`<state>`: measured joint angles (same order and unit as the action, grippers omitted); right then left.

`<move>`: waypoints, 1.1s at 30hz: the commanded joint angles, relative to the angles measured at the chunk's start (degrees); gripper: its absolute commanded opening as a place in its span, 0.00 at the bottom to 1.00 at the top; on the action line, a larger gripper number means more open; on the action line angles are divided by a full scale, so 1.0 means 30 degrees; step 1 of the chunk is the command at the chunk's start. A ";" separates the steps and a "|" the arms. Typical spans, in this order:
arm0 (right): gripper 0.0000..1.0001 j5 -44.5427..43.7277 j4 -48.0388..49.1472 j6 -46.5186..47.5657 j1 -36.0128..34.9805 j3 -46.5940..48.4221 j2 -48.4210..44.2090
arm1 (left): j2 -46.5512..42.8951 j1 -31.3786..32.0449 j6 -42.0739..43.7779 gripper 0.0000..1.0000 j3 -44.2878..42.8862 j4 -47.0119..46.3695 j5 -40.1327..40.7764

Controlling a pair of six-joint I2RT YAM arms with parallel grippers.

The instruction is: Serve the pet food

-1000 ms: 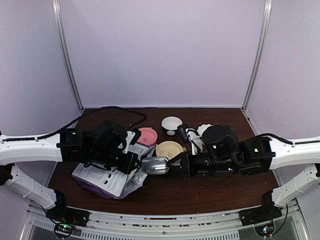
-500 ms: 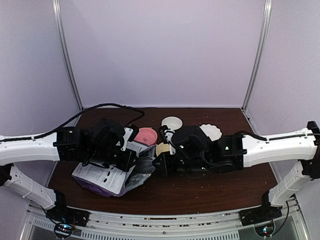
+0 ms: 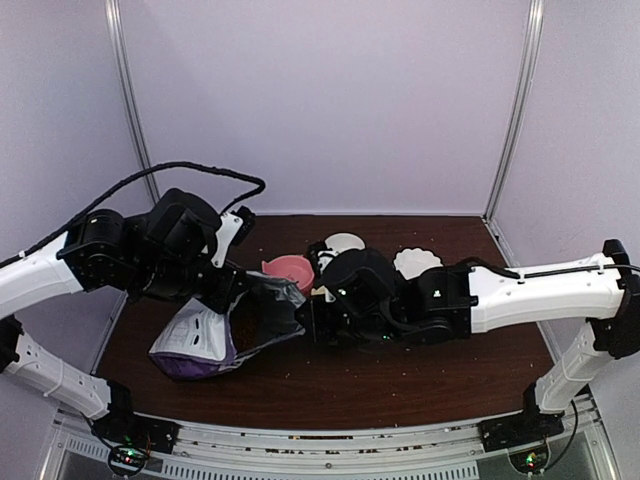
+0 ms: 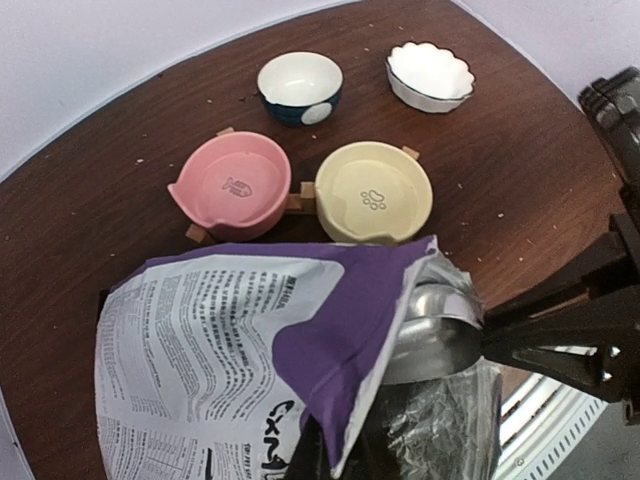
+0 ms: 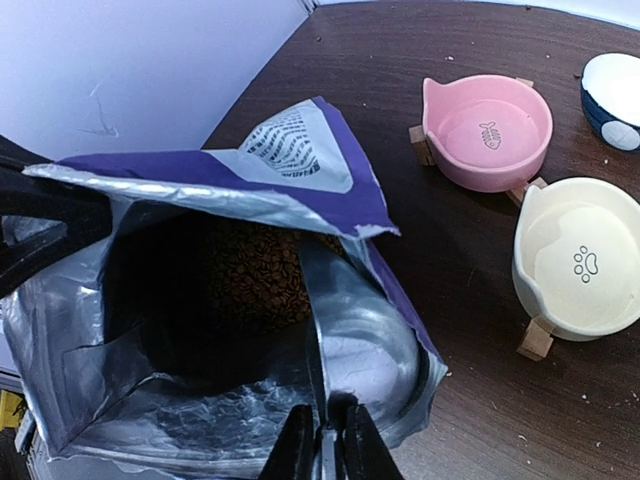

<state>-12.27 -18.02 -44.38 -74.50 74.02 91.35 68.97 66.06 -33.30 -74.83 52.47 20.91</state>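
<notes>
One scoop (image 5: pixel 362 352), gripped by right end effector (image 5: pixel 325 442), sits inside the bag (image 5: pixel 300 190).

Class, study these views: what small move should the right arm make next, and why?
Probably push the scoop deeper into the bag: its bowl sits empty just inside the mouth, while the pet food lies further in.

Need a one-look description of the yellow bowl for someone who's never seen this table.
On the brown table, four bowls sit past the open purple-and-white food bag. The pair nearest the bag is a pink bowl and the pale yellow bowl. Only the yellow one has a paw print inside; the pink shows a fish.
</notes>
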 commanded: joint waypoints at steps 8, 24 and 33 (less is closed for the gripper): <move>0.00 0.0103 0.2042 0.0994 0.0814 -0.1049 0.1221 | 0.0887 0.0303 0.0275 0.13 0.0472 -0.9439 -0.6922; 0.00 -0.0101 0.4454 0.1699 0.1549 -0.3180 0.1758 | -0.4627 -1.0240 -0.0545 0.94 0.8439 -0.6449 -0.7062; 0.00 0.0120 0.4671 0.1705 0.1571 -0.3228 0.1800 | -0.3509 -1.5150 -0.0626 0.82 1.2952 -1.0182 -1.0967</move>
<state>-11.40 -5.37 -40.18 -70.24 65.12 97.38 57.95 21.93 -35.00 -37.74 30.48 -5.91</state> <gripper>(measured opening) 0.093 0.859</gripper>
